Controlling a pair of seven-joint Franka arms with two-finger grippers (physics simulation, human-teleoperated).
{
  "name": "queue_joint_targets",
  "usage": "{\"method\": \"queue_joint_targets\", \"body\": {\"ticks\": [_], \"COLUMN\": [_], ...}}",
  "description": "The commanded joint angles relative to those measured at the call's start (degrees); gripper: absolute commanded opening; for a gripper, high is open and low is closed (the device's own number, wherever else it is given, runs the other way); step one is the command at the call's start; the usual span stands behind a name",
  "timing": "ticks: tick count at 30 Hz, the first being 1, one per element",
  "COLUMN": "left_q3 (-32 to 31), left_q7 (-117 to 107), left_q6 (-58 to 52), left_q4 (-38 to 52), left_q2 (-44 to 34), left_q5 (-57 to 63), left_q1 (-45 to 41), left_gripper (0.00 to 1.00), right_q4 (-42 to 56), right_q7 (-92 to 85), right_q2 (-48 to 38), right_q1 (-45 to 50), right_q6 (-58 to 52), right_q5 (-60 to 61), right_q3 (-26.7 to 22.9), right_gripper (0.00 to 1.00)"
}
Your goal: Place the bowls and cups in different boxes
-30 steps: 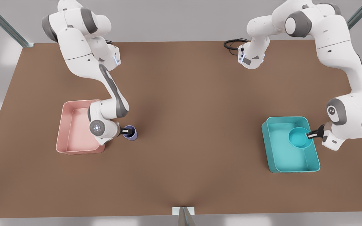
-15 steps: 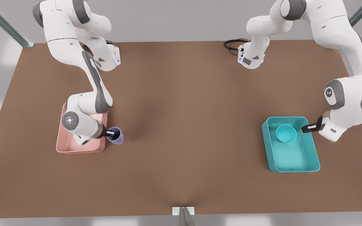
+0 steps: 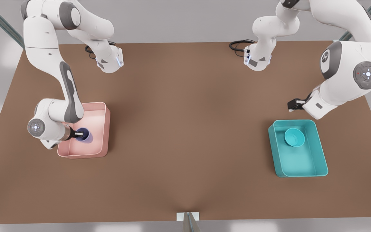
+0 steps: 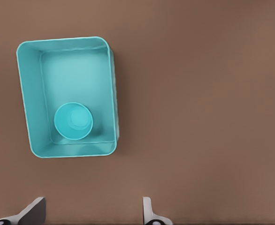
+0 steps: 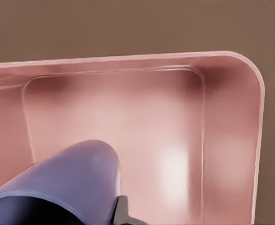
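Fingers of your right gripper (image 3: 76,134) pinch the cup (image 3: 84,135) rim over the pink box (image 3: 105,129): lower it upright before releasing, while the left gripper (image 3: 291,105), fingers spread, waits above the surface (image 3: 188,129).

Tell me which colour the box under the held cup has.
Pale pink. The box shows best in the right wrist view, under the purple cup.

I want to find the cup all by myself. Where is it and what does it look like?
Look at the pink box on the front view's left. The right gripper holds the cup over it: small, purple, dark inside, taller than the flat teal bowl.
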Motion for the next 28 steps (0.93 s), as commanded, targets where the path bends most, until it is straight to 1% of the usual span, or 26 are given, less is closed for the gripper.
{"method": "queue_joint_targets", "body": {"ticks": [1,4,5,6,10,12,17,18,19,21,22,23,24,28], "left_q3": [-0.04,-0.04,-0.04,-0.04,-0.04,-0.04,-0.04,0.05,0.05,-0.04,-0.13,-0.04,-0.13,-0.30], "left_q7": [-1.49,-1.58,-1.58,-1.49,-1.58,-1.49,-1.49,-1.49,-1.58,-1.49,-1.58,-1.58,-1.67,-1.58], "left_q6": [-2.28,-2.19,-2.10,-2.10,-2.19,-2.19,-1.93,-1.93,-1.93,-2.10,-2.19,-2.19,-2.28,-3.95], "left_q4": [-0.05,-0.05,-0.05,-0.05,-0.14,-0.14,-0.05,-0.05,-0.05,0.30,0.39,0.39,0.30,0.30], "left_q2": [-0.06,0.11,0.11,0.11,0.55,0.55,1.08,1.26,1.34,1.17,0.99,0.90,0.90,0.64], "left_q5": [-0.34,-0.42,-0.33,-0.33,-0.42,-0.42,-0.16,-0.07,-0.33,0.02,0.02,-0.25,-0.42,-0.33], "left_q1": [-0.03,-0.12,-0.03,-0.03,0.32,0.41,0.50,0.50,0.59,0.50,0.50,0.50,0.41,0.50], "left_gripper": [1.00,1.00,1.00,1.00,1.00,1.00,1.00,1.00,1.00,1.00,1.00,1.00,1.00,1.00], "right_q4": [0.16,0.34,0.25,0.34,0.51,0.69,0.69,5.15,11.84,21.24,23.63,25.82,32.41,31.54], "right_q7": [-13.67,-13.67,-13.67,-13.67,-14.38,-15.17,-14.99,-13.24,-8.06,1.97,1.71,1.53,2.15,3.90], "right_q2": [1.48,3.24,3.32,3.41,3.15,1.04,-11.78,-13.72,-13.73,-13.38,-13.90,-14.69,-11.71,-13.29], "right_q1": [-0.04,0.05,0.05,0.05,-0.04,0.05,1.01,2.06,3.03,4.61,6.29,5.85,5.58,4.53], "right_q6": [8.44,8.88,8.88,8.88,8.62,5.89,-15.10,-25.71,-34.43,-39.10,-39.55,-40.16,-45.52,-45.44], "right_q5": [1.02,4.19,4.98,5.07,5.07,5.16,8.15,8.06,6.83,0.85,-1.78,-2.84,-6.00,-3.63], "right_q3": [0.03,0.30,0.30,0.30,0.30,0.47,0.56,0.56,0.56,0.56,0.65,2.13,4.78,4.87], "right_gripper": [0.21,0.21,0.52,0.99,1.00,1.00,1.00,1.00,1.00,1.00,1.00,1.00,1.00,1.00]}}
